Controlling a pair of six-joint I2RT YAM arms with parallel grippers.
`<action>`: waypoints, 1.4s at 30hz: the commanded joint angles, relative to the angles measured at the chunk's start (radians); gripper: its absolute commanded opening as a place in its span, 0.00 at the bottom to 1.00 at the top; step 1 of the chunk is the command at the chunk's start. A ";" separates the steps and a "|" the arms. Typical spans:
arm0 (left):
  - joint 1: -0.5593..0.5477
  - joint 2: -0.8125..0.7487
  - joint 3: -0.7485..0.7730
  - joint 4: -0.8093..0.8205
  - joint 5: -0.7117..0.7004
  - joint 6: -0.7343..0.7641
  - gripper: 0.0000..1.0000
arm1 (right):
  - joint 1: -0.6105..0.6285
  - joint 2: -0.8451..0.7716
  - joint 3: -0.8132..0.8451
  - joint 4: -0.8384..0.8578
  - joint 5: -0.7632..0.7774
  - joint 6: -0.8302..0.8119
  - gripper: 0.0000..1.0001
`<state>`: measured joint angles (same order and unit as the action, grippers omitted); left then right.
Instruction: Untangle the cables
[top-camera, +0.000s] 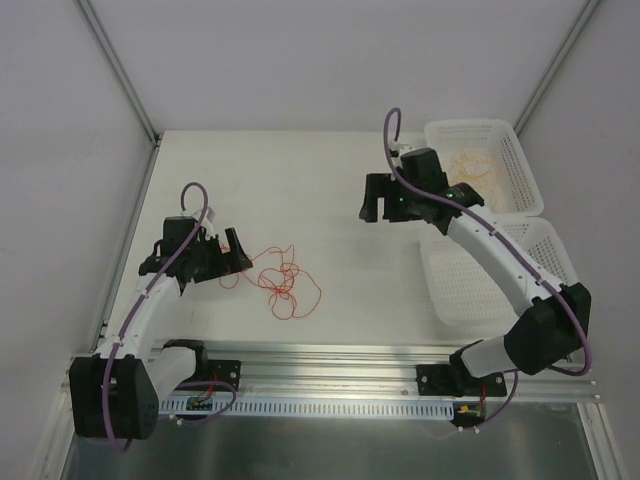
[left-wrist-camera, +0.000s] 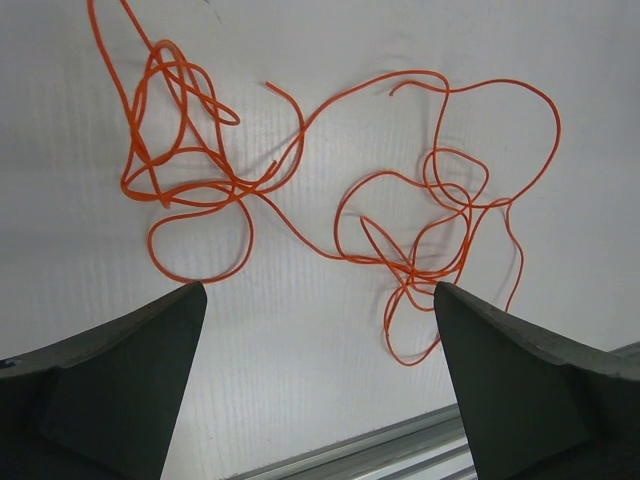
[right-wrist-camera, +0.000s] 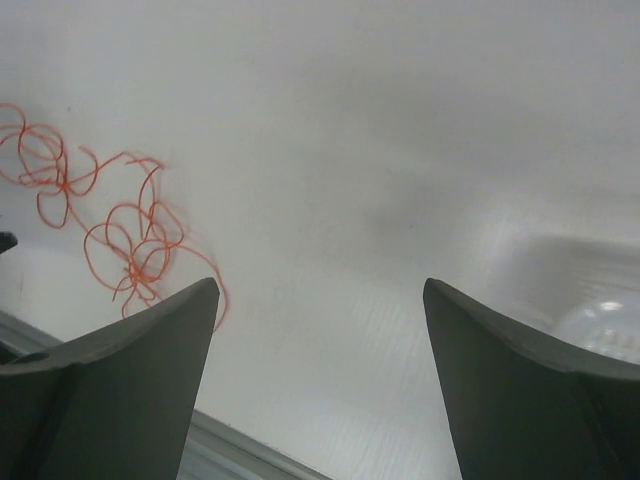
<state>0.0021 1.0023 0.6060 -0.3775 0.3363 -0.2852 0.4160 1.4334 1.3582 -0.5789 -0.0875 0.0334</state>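
Red-orange cables (top-camera: 285, 283) flat on the table (top-camera: 300, 180), right by the left gripper (left-wrist-camera: 318, 290): two knotted clumps strung roughly left-right, strand count anyone's guess. Paler bunch (top-camera: 470, 163) in the far basket (top-camera: 520, 160) of two. Left gripper and right gripper (right-wrist-camera: 320, 285) gaping, empty.

The worktop (top-camera: 300, 180) is bare and passable across its middle and far side; the tangled cables (top-camera: 285, 285) sprawl just ahead of the left fingers (left-wrist-camera: 120, 380); two white baskets (top-camera: 522, 170) block the right edge, the nearer one under the right arm.
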 joint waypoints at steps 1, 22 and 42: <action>-0.031 0.012 0.006 0.022 0.024 -0.040 0.99 | 0.122 -0.025 -0.063 0.088 -0.009 0.080 0.88; -0.332 0.206 0.031 0.023 -0.154 -0.272 0.83 | 0.484 0.341 -0.195 0.448 -0.066 0.062 0.56; -0.337 0.285 0.052 0.034 -0.226 -0.307 0.71 | 0.503 0.524 -0.082 0.482 -0.116 -0.101 0.41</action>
<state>-0.3279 1.2762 0.6270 -0.3519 0.1440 -0.5762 0.9077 1.9583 1.2591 -0.0990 -0.1547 -0.0357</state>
